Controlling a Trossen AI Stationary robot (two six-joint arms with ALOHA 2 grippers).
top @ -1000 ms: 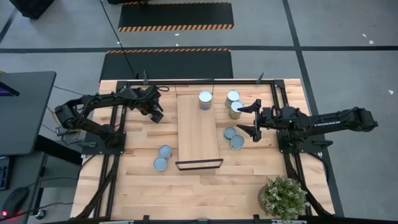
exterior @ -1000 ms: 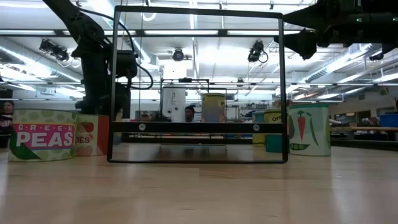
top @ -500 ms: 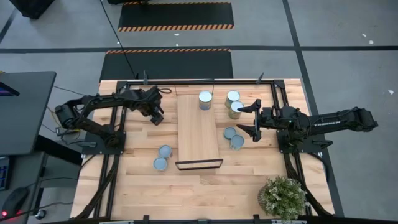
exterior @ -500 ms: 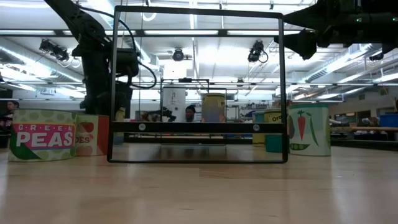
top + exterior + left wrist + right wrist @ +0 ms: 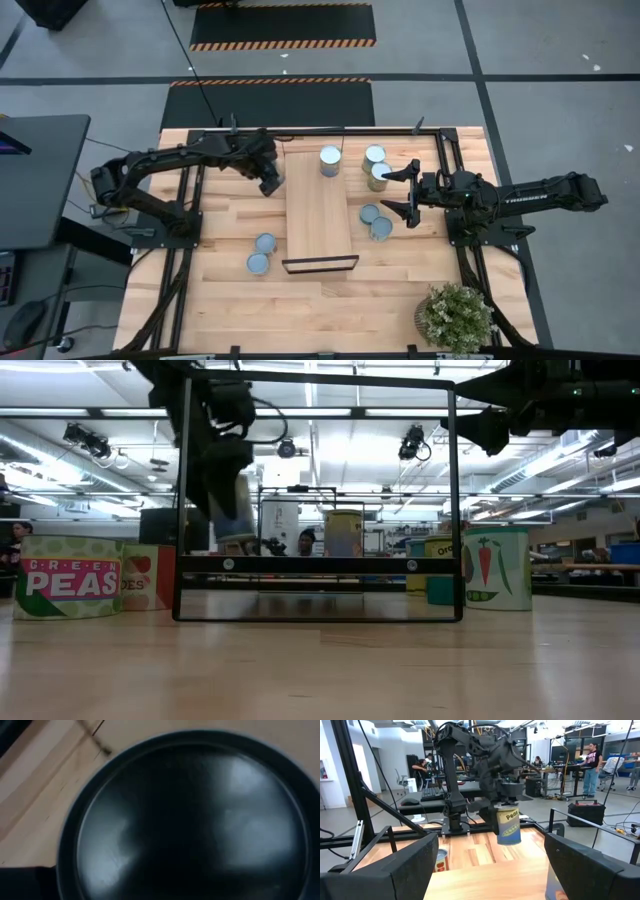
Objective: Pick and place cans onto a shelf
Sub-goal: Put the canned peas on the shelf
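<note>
While the dark left gripper (image 5: 268, 180) clamps a small cylindrical tin with a pale label (image 5: 508, 826) clear of the planked tabletop (image 5: 225, 225), it hangs just off the nine o'clock edge of the long smooth light-wood shelf (image 5: 318, 215). Toward three o'clock, the right gripper (image 5: 400, 192) waits wide open near four round-topped tins (image 5: 375, 171).

A dark arm (image 5: 215, 430) hung inside the black frame (image 5: 318, 495), carrying a blurred can (image 5: 235, 510) above the tabletop (image 5: 320, 665). A green peas can (image 5: 68, 576) stood left of the frame, a carrot-labelled can (image 5: 497, 567) right.
</note>
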